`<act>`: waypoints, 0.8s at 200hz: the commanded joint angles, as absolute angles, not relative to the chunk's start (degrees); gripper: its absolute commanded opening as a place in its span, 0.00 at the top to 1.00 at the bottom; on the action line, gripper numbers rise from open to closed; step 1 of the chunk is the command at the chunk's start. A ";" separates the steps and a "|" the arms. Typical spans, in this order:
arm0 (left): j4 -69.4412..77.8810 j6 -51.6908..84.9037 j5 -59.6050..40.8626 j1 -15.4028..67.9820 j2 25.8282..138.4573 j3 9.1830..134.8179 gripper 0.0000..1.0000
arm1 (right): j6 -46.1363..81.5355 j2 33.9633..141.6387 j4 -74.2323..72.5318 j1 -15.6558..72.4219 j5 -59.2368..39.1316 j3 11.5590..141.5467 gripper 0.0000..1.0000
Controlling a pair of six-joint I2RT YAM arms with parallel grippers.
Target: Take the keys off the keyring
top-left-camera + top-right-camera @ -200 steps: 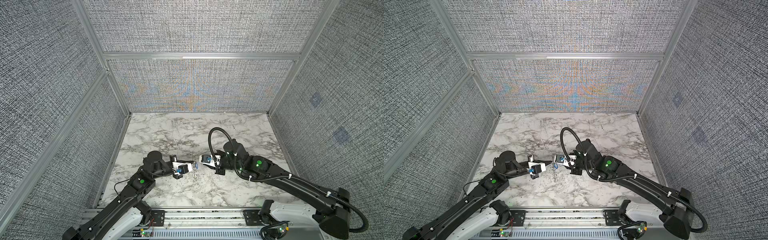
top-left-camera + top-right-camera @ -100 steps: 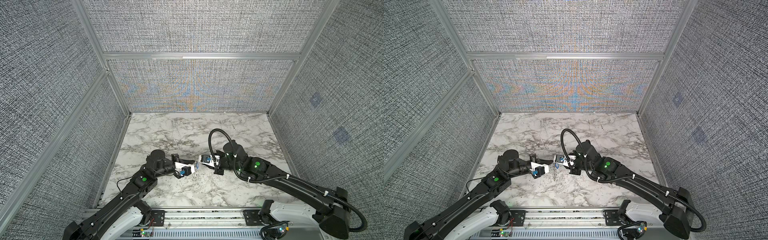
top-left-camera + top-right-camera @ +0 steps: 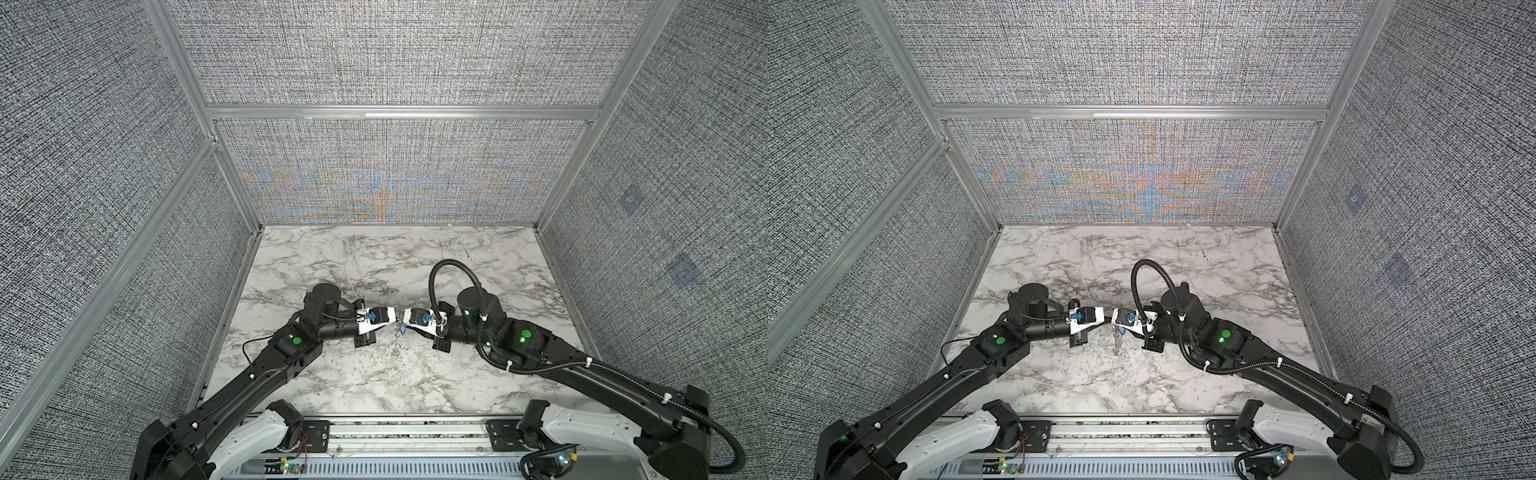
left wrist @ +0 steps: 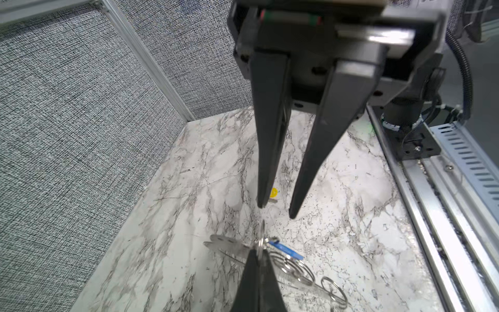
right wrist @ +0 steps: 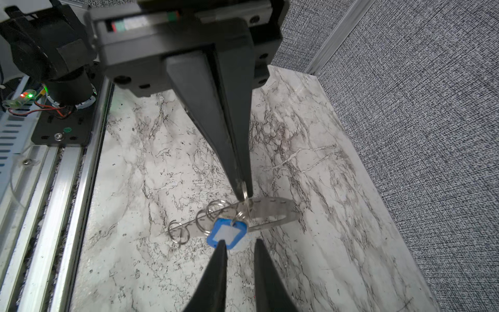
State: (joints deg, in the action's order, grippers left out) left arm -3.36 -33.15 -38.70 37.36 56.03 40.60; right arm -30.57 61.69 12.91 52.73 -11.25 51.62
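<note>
While your left gripper [image 4: 258, 252] is clamped tight on one small wire ring [image 5: 244, 193], your right gripper [image 5: 239, 241] stands slightly parted at the one blue tag [image 5: 226, 233], and I can't tell if it has a grip. One keyring [image 5: 270, 209] hangs between them. One yellow key [image 4: 274, 193] lies on the table [image 4: 351, 216], half hidden behind a finger. The other wire loops are too blurred to count.

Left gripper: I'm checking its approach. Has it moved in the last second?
Yes. The left gripper, shut on a small ring, moved right, away from the table's left edge, toward the right gripper.
</note>
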 commanded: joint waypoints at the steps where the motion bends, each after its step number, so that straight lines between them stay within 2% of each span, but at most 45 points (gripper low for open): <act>1: -4.49 -31.45 -41.28 37.35 56.16 41.23 1.00 | -29.45 61.22 11.08 52.69 -11.43 51.58 0.81; 119: -5.29 -31.70 -42.17 37.44 56.75 41.76 1.00 | -27.25 63.64 8.65 52.67 -16.43 52.56 0.83; 160: -5.79 -32.08 -42.17 37.46 56.60 41.40 1.00 | -27.32 64.44 8.40 52.69 -16.56 52.56 0.95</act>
